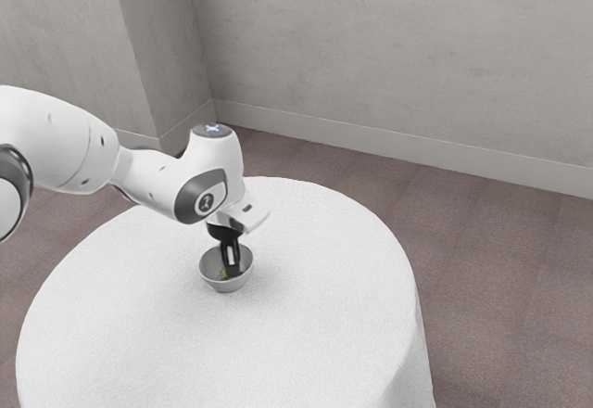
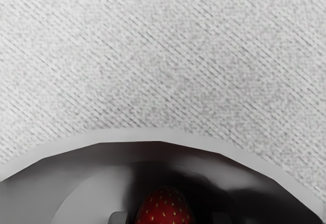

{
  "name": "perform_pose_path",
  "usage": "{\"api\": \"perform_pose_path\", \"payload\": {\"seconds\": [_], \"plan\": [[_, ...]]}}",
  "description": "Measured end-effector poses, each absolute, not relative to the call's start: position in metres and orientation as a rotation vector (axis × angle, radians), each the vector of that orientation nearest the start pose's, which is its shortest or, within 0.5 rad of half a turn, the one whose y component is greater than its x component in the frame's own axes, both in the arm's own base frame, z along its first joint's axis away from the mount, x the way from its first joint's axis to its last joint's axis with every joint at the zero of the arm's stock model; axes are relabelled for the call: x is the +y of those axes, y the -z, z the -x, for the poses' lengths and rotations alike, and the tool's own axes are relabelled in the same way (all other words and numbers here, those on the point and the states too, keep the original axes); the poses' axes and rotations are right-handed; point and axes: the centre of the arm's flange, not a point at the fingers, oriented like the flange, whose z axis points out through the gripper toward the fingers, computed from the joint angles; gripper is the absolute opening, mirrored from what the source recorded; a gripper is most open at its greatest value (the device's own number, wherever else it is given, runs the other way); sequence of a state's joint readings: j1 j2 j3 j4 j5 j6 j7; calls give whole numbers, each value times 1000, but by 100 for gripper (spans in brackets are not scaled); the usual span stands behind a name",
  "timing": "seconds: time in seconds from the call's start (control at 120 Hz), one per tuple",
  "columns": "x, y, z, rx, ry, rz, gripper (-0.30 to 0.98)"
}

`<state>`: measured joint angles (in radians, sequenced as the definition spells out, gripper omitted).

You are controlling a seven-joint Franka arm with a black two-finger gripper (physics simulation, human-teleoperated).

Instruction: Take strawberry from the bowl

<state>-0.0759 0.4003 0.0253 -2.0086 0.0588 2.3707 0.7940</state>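
My gripper points down into the grey bowl, its fingertips below the rim. In the wrist view the red strawberry with pale seeds lies inside the bowl, between the two fingertips of the gripper. The fingers stand apart, with a dark gap showing on at least one side of the fruit, so the gripper is open around it. Small specks of green and red show beside the fingers in the exterior view; the fruit's lower part is hidden.
The bowl stands on a round table with a white cloth. The bowl's wall surrounds the fingertips closely. Behind the table are a brown floor and a grey wall.
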Motion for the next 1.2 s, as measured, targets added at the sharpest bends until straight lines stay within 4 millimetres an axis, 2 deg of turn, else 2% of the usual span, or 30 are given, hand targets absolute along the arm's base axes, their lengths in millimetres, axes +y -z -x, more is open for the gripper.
{"api": "perform_pose_path", "payload": {"seconds": [0.1,0.167,0.217,0.267,0.367,0.4,0.442,0.558,0.617,0.808,0.95,1.0,1.067,1.125,1.2], "plan": [[-31,-265,-601,1318,-54,2810,2],[-35,-294,-600,1309,-16,2804,-1],[-45,-321,-598,1319,21,2787,-2],[-67,-340,-600,1355,52,2759,-3],[-134,-371,-606,1476,125,2686,-5],[-147,-369,-608,1497,123,2678,-5],[-157,-357,-613,1512,99,2680,-6],[-172,-308,-620,1524,-9,2704,-7],[-176,-295,-621,1522,-39,2712,-4],[-179,-286,-618,1514,-77,2748,33],[-178,-290,-617,1509,-81,2758,51],[-173,-311,-616,1488,-64,2763,54],[-156,-380,-609,1419,-4,2775,58],[-134,-446,-595,1339,44,2795,61],[-102,-505,-574,1225,60,2826,63]]}}
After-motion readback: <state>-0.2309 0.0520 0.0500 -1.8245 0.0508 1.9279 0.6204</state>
